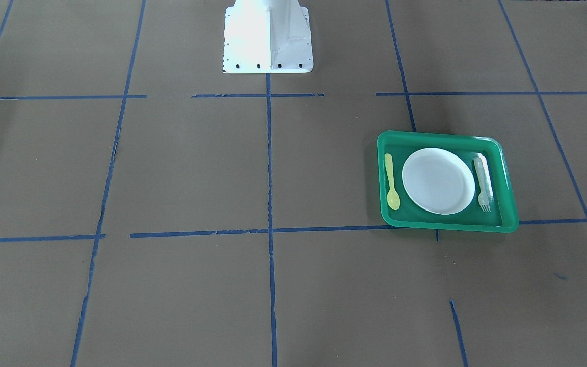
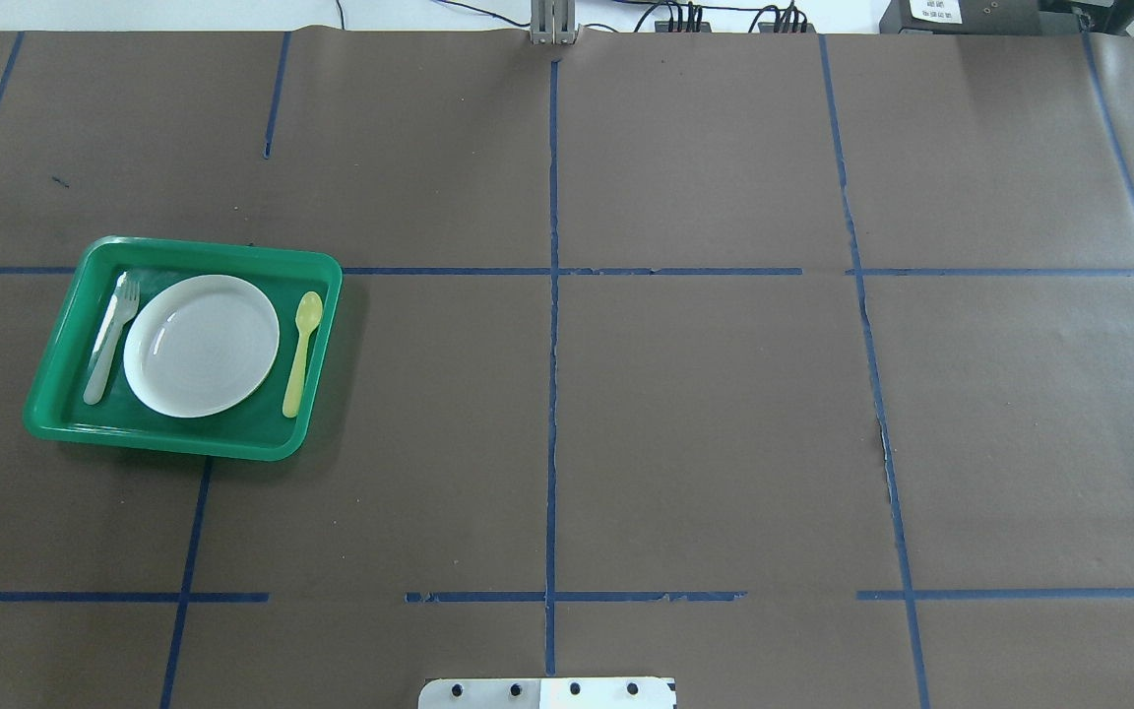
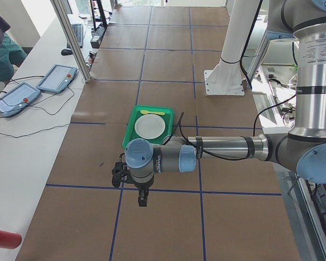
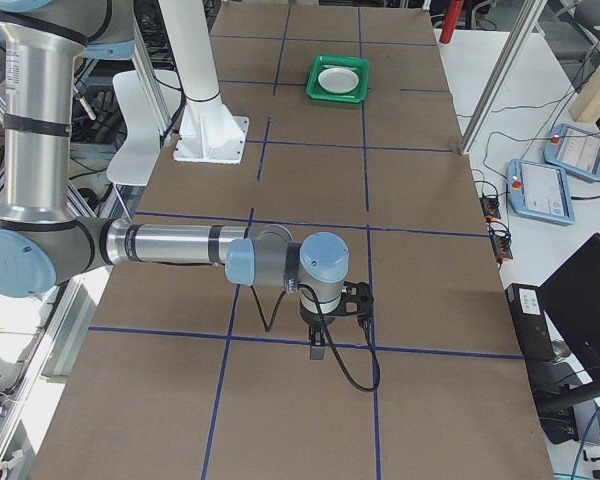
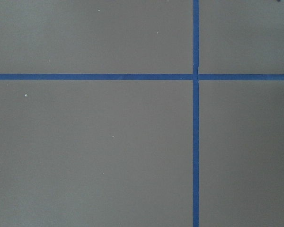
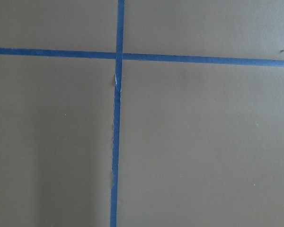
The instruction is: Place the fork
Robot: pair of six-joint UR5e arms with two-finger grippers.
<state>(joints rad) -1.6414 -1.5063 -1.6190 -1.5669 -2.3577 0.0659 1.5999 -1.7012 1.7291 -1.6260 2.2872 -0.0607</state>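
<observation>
Fork [image 1: 481,182] laid in tray [image 1: 441,136] beside plate [image 1: 438,181]: placement judged done.
Jaws' state cannot be told; no further move is required.

The fork [image 2: 110,343] lies uncovered, hemmed between the plate [image 2: 201,345] and the wall of the tray [image 2: 57,340].

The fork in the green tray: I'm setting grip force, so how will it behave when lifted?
The fork looks like thin translucent plastic, so probably very light and slightly flexible. It lies flat on the tray floor beside the plate, so a push would likely slide it, not roll it.
</observation>
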